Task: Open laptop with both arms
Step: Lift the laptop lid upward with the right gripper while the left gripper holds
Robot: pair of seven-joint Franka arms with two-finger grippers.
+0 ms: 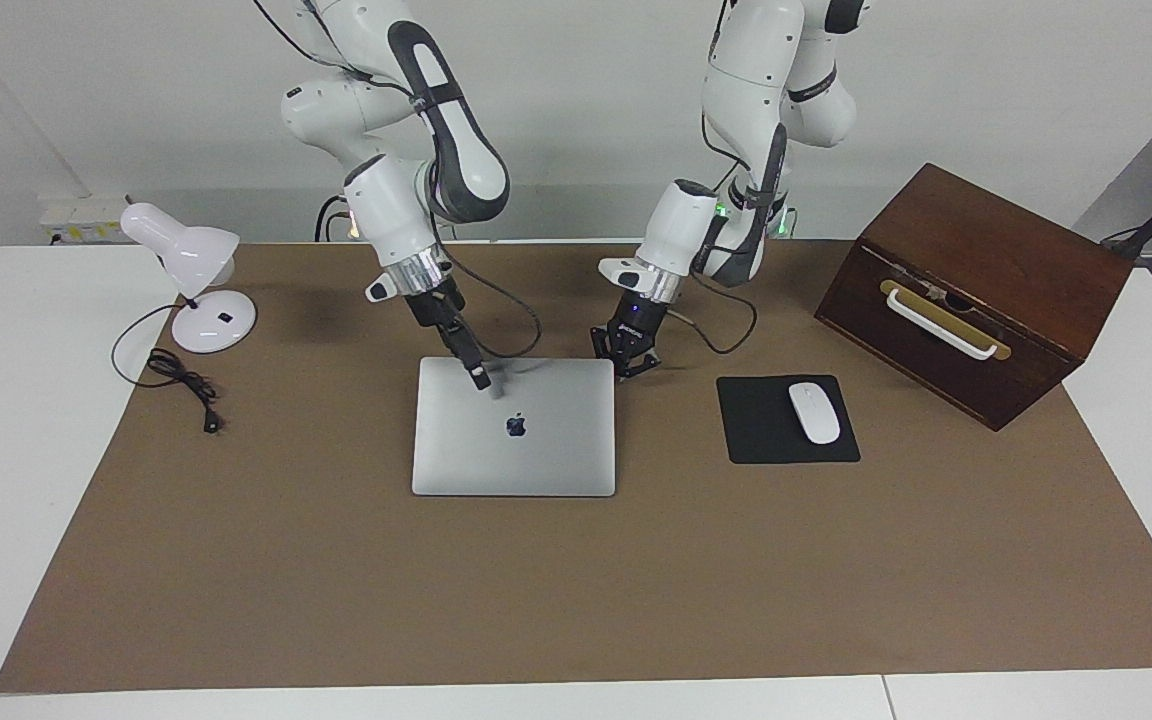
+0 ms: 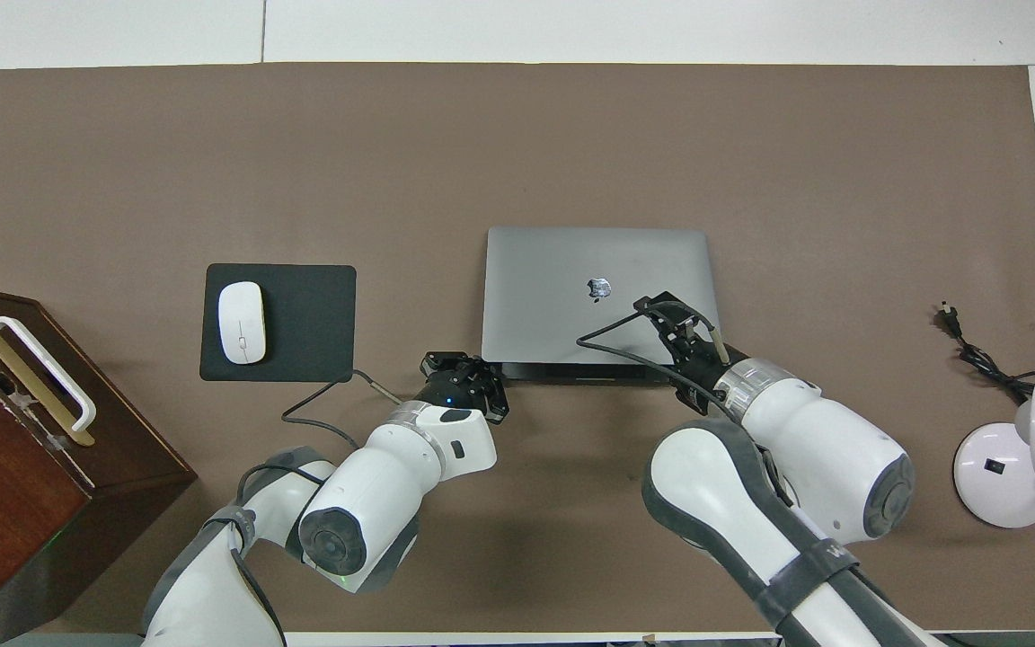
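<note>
The silver-grey laptop (image 1: pixel 514 440) lies on the brown mat with its lid partly raised, its dark logo facing up; it also shows in the overhead view (image 2: pixel 597 292). My right gripper (image 1: pixel 481 378) points down onto the lid close to the edge nearest the robots, and shows in the overhead view (image 2: pixel 690 325) over that same strip of lid. My left gripper (image 1: pixel 626 360) is low at the mat, just off the laptop's corner nearest the robots at the left arm's end, with its fingers spread and nothing between them; it also shows in the overhead view (image 2: pixel 465 376).
A black mouse pad (image 1: pixel 761 440) with a white mouse (image 1: pixel 813 412) lies beside the laptop toward the left arm's end. A dark wooden box (image 1: pixel 976 290) with a white handle stands past it. A white desk lamp (image 1: pixel 198 270) and its cord (image 1: pixel 181 385) are at the right arm's end.
</note>
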